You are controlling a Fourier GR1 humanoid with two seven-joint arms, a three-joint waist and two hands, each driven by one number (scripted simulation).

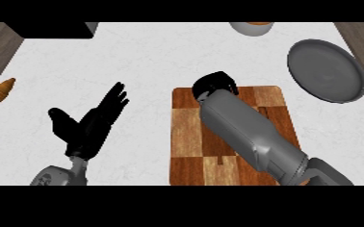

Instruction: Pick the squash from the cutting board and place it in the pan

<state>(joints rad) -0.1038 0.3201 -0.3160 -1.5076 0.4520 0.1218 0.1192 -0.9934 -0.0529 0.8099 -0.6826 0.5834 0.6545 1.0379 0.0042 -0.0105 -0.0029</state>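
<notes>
Grasp step: right hand (215, 85) fingers curled at board's (188, 125) far end, likely clamped on hidden squash. Next: lift, carry right to pan (326, 72).

The right forearm (249, 134) lies slantwise across the cutting board (186, 139), and the right hand (215, 85) sits over the board's far left corner; together they block part of the board. The pan (326, 70) lies just beyond the board's far right corner, apart from it by a narrow gap of bare bench (163, 53). Left of the board, the open left hand (89, 122) fills that side. Beyond the board the bench is bare up to a bowl (250, 28) and a black block (50, 30) at the far edge.
</notes>
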